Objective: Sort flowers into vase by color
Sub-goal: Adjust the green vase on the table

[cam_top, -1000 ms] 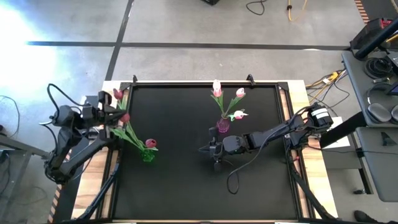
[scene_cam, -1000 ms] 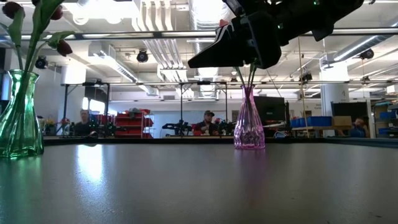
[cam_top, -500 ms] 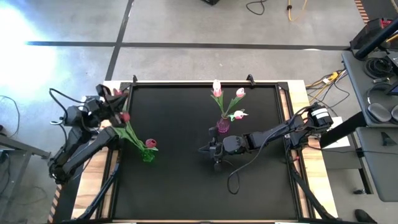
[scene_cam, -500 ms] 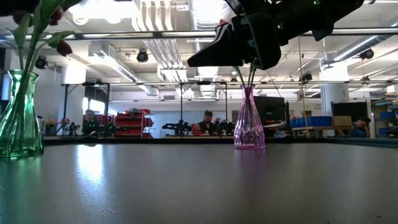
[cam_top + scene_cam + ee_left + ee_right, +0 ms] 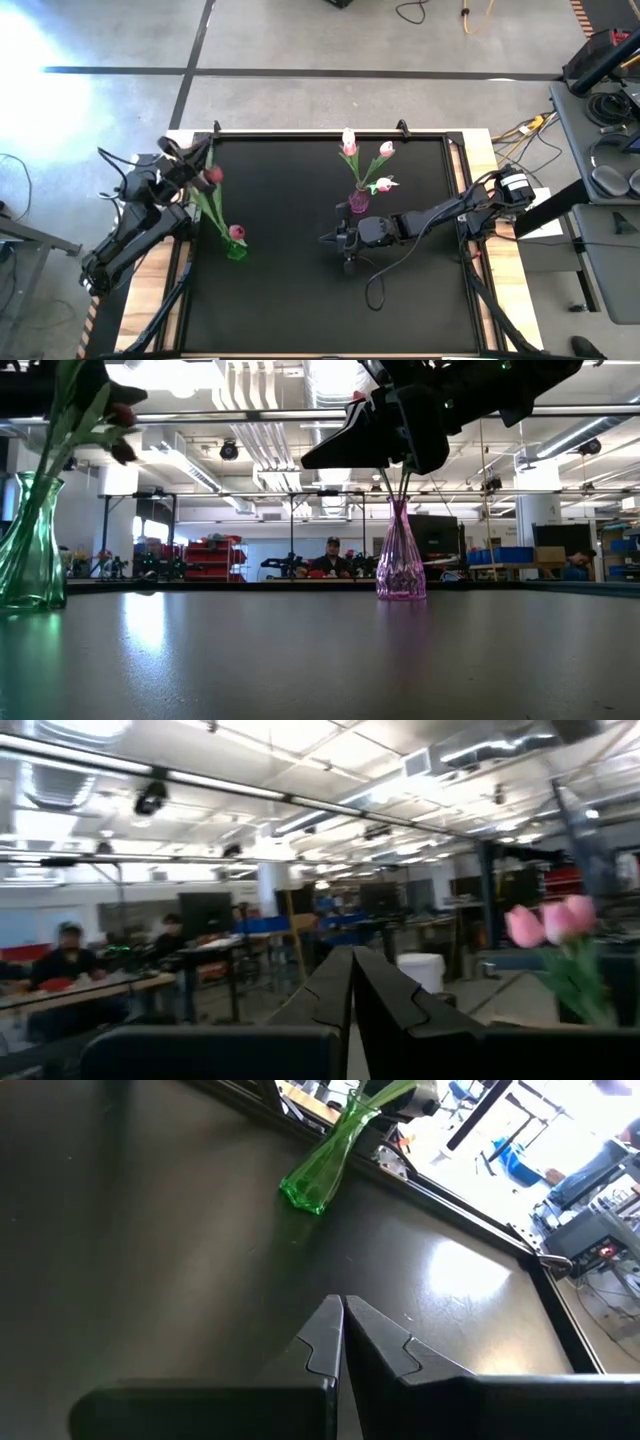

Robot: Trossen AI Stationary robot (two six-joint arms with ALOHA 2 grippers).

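A green glass vase [image 5: 237, 250] [image 5: 30, 545] [image 5: 320, 1165] stands near the table's left edge. It holds dark red tulips [image 5: 213, 175] [image 5: 118, 420] whose stems lean toward the far left. My left gripper [image 5: 195, 166] [image 5: 352, 952] is shut. It is level, up beside those tulip heads, and nothing shows between its fingers. A pink glass vase [image 5: 358, 203] [image 5: 401, 555] at the table's middle holds pale pink tulips [image 5: 348, 146] [image 5: 550, 923]. My right gripper [image 5: 345, 246] [image 5: 340, 1312] is shut and hovers above the table just near of the pink vase. My left gripper is right against the upper stems [image 5: 205, 195] of the dark red tulips, coming level from the table's left. The arm covers the spot in the high view, so I cannot tell whether a finger's outer side touches them.
The black table top [image 5: 290, 300] has a raised frame along its edges [image 5: 300, 134]. In the low view my right arm [image 5: 420, 410] hangs over the pink vase. People sit at benches in the room beyond the far edge [image 5: 335, 555].
My left gripper has moved toward the table's right and in over its left edge. The dark red tulip heads have swung right with it, and their stems now stand steeper in the green vase. In the low view the vase has shifted slightly. My right arm has kept still.
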